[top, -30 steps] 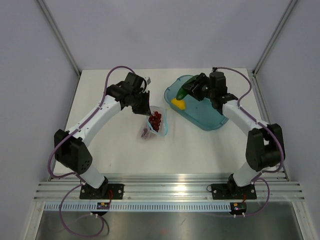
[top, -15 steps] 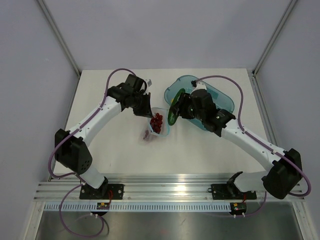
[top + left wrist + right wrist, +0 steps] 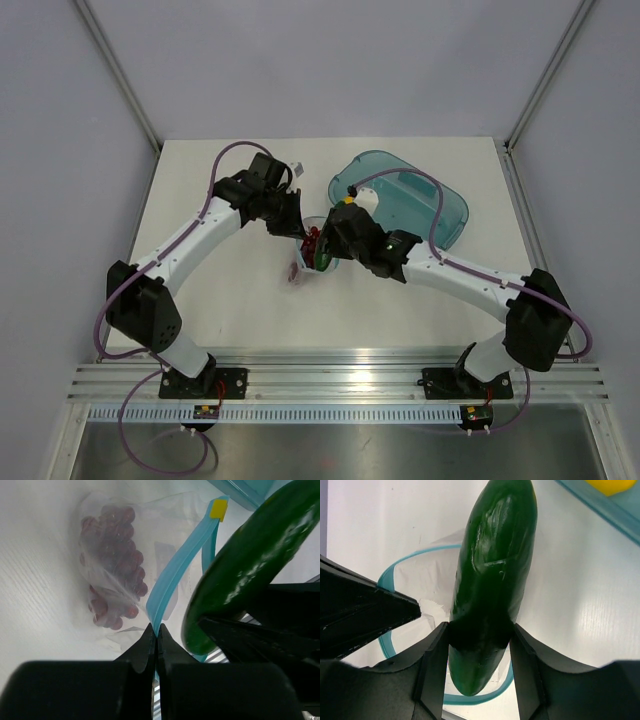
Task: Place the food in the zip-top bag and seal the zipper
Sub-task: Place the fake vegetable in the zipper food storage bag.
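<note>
My left gripper [image 3: 156, 632] is shut on the light blue zipper strip [image 3: 175, 575] of the clear zip-top bag [image 3: 107, 545] and holds its mouth open. The dark red grapes [image 3: 115, 575] lie inside the bag. My right gripper [image 3: 479, 640] is shut on the dark green cucumber [image 3: 492, 575] and holds it over the bag's open blue rim [image 3: 385, 577]. In the top view the cucumber [image 3: 323, 257] is at the bag's mouth between the two grippers. The yellow lemon [image 3: 610, 485] lies in the teal tray [image 3: 420, 200].
The teal translucent tray stands at the back right of the white table [image 3: 230, 310], just behind my right arm. Metal frame posts [image 3: 120, 70] rise at both back corners. An aluminium rail [image 3: 340, 385] runs along the near edge.
My right arm has swung left from the teal tray with the cucumber and now holds it at the bag's mouth. The left gripper has kept its hold on the zipper strip.
</note>
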